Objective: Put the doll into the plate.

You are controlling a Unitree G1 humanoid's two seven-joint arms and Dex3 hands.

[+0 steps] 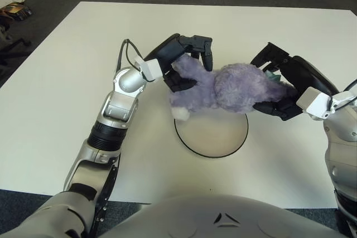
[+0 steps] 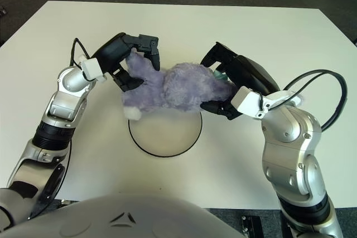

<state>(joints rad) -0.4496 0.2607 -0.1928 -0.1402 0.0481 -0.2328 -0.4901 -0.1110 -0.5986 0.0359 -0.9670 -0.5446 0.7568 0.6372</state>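
A fluffy purple doll (image 1: 223,87) lies stretched sideways over the far rim of the round white plate (image 1: 212,137), whose front half shows bare. My left hand (image 1: 189,68) is shut on the doll's left end, with dark fingers over the top and a thumb underneath. My right hand (image 1: 256,83) is at the doll's right end. Its upper fingers (image 1: 270,54) are raised off the fur and its thumb sits just below the doll. A small teal patch (image 2: 218,74) shows between the right palm and the doll.
The white table (image 1: 67,54) stretches wide on all sides of the plate. A black cable (image 2: 326,85) loops off my right forearm. Dark floor lies beyond the far edge, with some clutter (image 1: 14,9) at the top left.
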